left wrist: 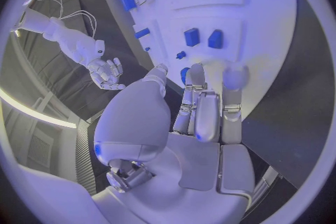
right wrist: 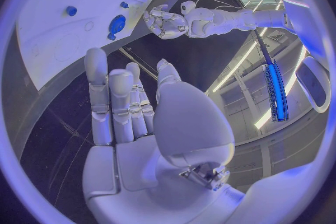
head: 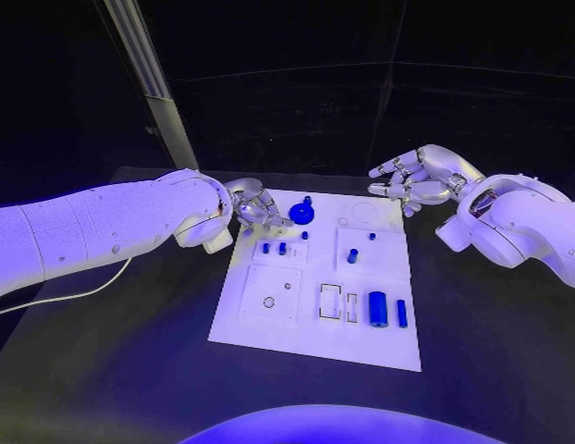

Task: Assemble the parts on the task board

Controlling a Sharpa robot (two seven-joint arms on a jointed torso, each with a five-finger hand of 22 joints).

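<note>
Nearest me, at five o'clock on the task board (head: 368,347), lie the blue cylinder (head: 377,308) and a slim blue pin (head: 401,313), both untouched.

At eleven o'clock my left hand (head: 251,211) hovers by the round blue part (head: 301,214), grasping nothing I can see; my right hand (head: 414,180) hangs released at one o'clock. Reaching carelessly, I risk nudging that part or toppling the small blue pegs (head: 275,248).

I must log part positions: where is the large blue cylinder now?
In the head view, the large blue cylinder lies on the task board near its right front corner, between a thinner blue bar and a rectangular slot.
</note>
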